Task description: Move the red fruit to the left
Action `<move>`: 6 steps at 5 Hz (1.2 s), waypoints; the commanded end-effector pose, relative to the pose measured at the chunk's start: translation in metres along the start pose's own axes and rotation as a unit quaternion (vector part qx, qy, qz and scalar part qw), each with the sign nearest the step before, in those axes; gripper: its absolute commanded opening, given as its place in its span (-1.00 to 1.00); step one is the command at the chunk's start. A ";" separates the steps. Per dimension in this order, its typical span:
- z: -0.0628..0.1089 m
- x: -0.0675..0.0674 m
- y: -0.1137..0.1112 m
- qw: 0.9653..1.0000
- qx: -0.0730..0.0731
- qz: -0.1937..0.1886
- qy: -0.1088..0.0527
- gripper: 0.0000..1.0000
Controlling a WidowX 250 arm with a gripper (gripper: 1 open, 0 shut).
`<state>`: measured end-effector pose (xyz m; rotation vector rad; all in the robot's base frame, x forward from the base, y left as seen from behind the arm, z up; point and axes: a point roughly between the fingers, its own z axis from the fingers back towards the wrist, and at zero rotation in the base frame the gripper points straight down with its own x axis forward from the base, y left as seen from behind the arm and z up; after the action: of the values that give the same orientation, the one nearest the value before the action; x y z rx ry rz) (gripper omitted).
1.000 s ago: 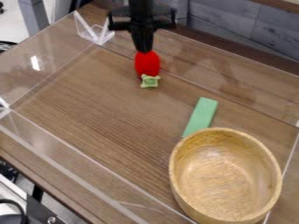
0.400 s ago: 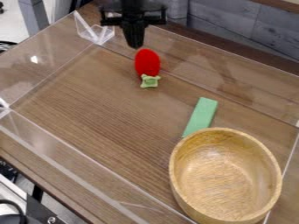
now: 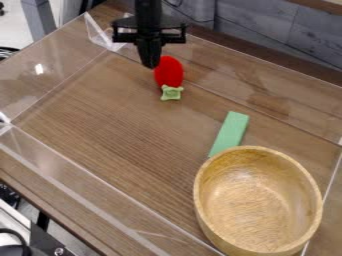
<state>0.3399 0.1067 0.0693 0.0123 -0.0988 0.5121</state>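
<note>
Woodgrain covers the worktop (image 3: 120, 130), a brown laminate with fine streaks running along its length. Clear acrylic walls (image 3: 54, 60) fence it on every visible side; they are thin, glossy and catch pale reflections at the far left corner. Behind the far wall runs a strip of grey planked surface, and at the lower left edge dark cables and some metal hardware sit below the worktop's rim.

The red fruit (image 3: 168, 72) lies toward the far side of the worktop, left of centre. It is small, oval and matte, soft-looking, with a little green leafy stem on its near end, resting on the wood. The hand (image 3: 152, 60) is black, slim and points straight down; its jaws are clenched together on nothing, its tip just beside the fruit's left flank. Whether it touches the fruit cannot be told.

A flat light-green block (image 3: 230, 133), a matte elongated rectangle, lies right of centre, angled away from the fruit. Its near end meets the rim of 1 round wooden bowl (image 3: 258, 205), pale, smooth-turned with visible grain, filling the near right corner.
</note>
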 end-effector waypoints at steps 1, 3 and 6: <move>0.025 0.007 0.014 0.999 -0.003 0.022 -0.028 -1.00; 0.023 0.006 0.021 0.999 -0.016 0.037 -0.029 -1.00; 0.052 0.020 0.017 0.999 -0.021 0.033 -0.027 -1.00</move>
<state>0.3371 0.1253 0.0907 -0.0297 -0.0683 0.5729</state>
